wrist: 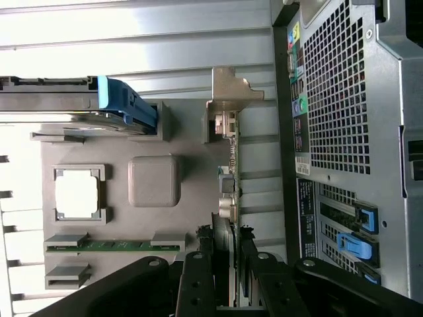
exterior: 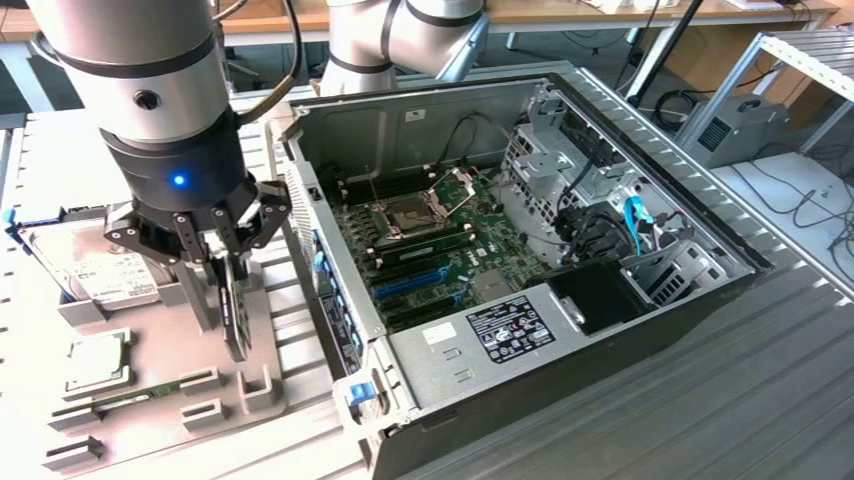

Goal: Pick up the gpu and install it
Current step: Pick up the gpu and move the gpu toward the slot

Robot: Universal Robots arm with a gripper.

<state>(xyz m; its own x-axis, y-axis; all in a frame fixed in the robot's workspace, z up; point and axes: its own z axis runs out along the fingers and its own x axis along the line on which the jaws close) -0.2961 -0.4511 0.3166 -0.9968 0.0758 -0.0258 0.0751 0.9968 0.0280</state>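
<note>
Hanging over the gray tray [exterior: 160, 345], my claw [exterior: 220, 300] is clamped on the graphics card [exterior: 236, 325]. One finger presses each flat face, so the card stands on edge and points straight down. Its lower end sits close above the tray's small upright blocks (whether it touches them I cannot tell).

From my wrist, I look along the card's thin edge [wrist: 227, 185]. My claw [wrist: 225, 254] grips it near one end, and the silver end bracket [wrist: 228, 89] sticks out at the far end.

On the tray beside the card lie a hard drive [exterior: 107, 275] with a white label, a square processor chip [exterior: 96, 358] in its frame, and a long green memory stick [exterior: 154, 388].

The open computer case [exterior: 534, 330] lies just beside the tray, on the exterior view's right. Its green main board [exterior: 441, 250] faces up and its blue slots are bare. The card is outside the case, near the case's back wall.
</note>
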